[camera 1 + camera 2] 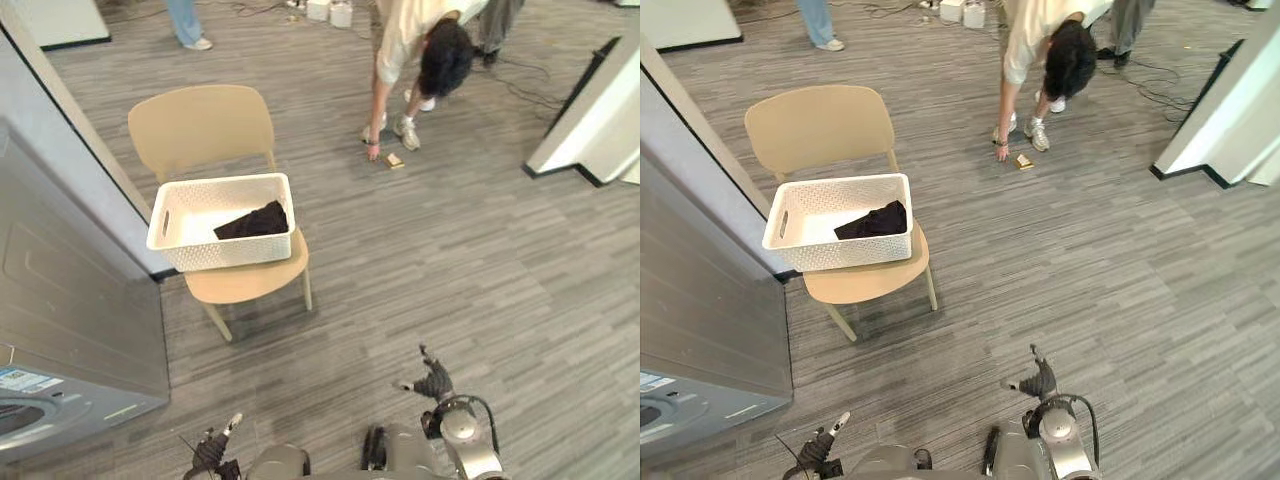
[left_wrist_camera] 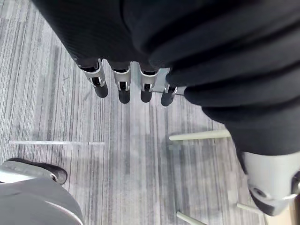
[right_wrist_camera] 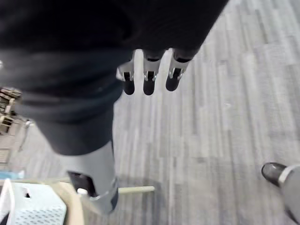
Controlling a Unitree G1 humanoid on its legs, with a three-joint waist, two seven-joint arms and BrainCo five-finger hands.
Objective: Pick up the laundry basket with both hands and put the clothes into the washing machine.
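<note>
Ahead, the basket [image 1: 230, 252] sat well apart, long side crosswise, nearer the left hand [image 1: 210, 453] than the right hand [image 1: 433, 382]; both loose-fingered, empty.

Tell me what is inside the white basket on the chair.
In the basket, a dark garment lies at the right; the rest looks bare. Anything under it is hidden.

The grey plank floor [image 1: 450, 260] carries a tan chair [image 1: 200, 125] standing just beside the grey washing machine [image 1: 60, 300], with a small tan block [image 1: 396, 160] lying well apart by a bending person [image 1: 400, 35], while the chair seat bears the white laundry basket [image 1: 230, 252], which holds a dark garment [image 1: 255, 220].
</note>
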